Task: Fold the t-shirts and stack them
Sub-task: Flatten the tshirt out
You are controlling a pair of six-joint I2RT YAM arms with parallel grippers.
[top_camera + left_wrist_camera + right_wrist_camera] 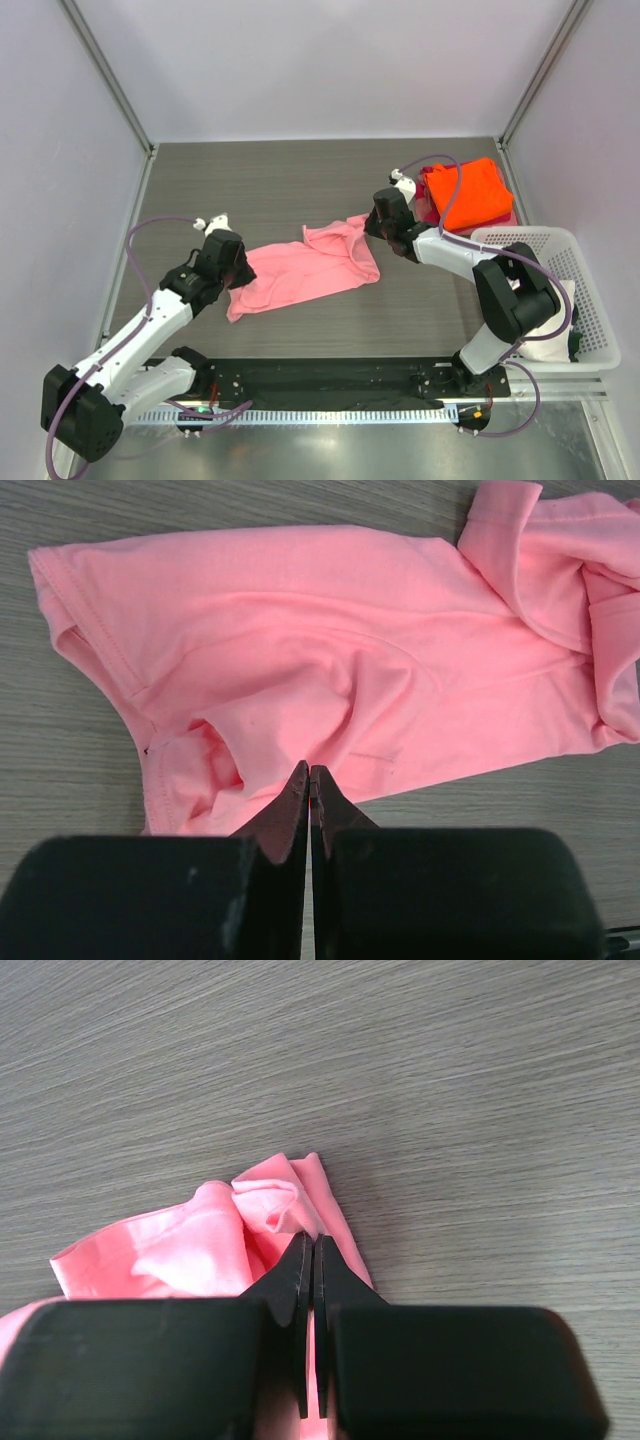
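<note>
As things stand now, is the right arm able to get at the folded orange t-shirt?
Probably not yet. The orange t-shirt lies uncovered just beyond the right hand, only a cable crossing over it, but that hand is shut on a corner of the pink t-shirt and must release first.

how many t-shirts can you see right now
4: pink shirt spread mid-table; orange shirt folded at far right, on a magenta-red shirt; white cloth in the basket, probably the fourth. More may be hidden under it.

A pink shirt (305, 268) is spread at centre frame, its ends met by left gripper (236, 284) and right gripper (372, 230); an orange shirt (468, 192) is laid upper right.
</note>
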